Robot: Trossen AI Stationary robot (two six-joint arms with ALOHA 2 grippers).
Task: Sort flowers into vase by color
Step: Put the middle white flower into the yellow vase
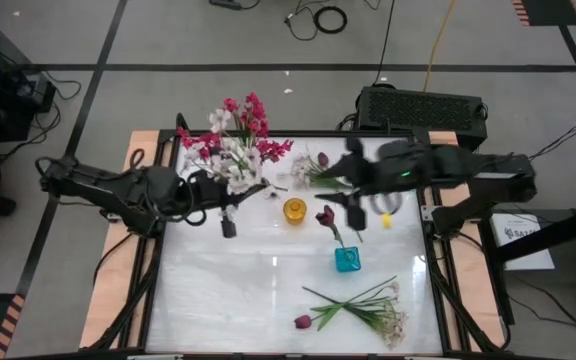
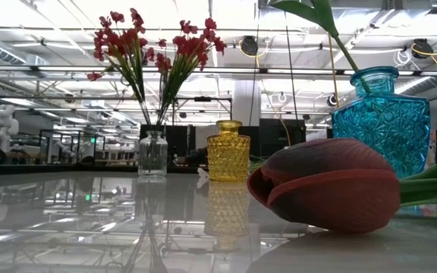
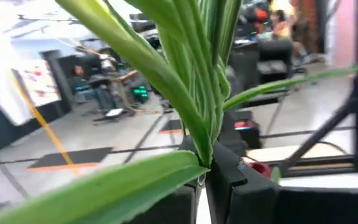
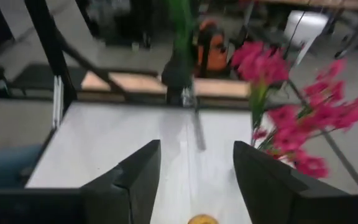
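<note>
My left gripper [image 1: 218, 190] is shut on a white-blossomed sprig [image 1: 236, 165], right by the magenta blossoms [image 1: 248, 120]. Those magenta sprigs stand in a clear glass vase [image 2: 152, 154]. A yellow vase [image 1: 295, 210] holds nothing. A teal vase [image 1: 347, 260] holds one maroon tulip [image 1: 326, 215]. My right gripper [image 4: 194, 180] is open and holds nothing, above the table's far right [image 1: 356, 185]. Loose white sprigs and a maroon bud [image 1: 313, 168] lie near the far edge. More stems [image 1: 353, 305] and a maroon tulip [image 2: 325, 186] lie near the front. My left gripper pinches the white sprig's bundle of thin green stems [image 3: 201, 146] between its two fingers [image 3: 235, 180]. It comes roughly level from the table's left. The stems rise from the fingers, with a long leaf [image 3: 104, 186] spreading sideways. The blossoms lie outside the wrist view.
The three vases stand in a loose row across the table's middle. The table's white top [image 1: 228, 300] is bare at the near left. A dark box [image 1: 423, 105] sits beyond the far edge. Wooden side rails [image 1: 113, 290] flank the table.
</note>
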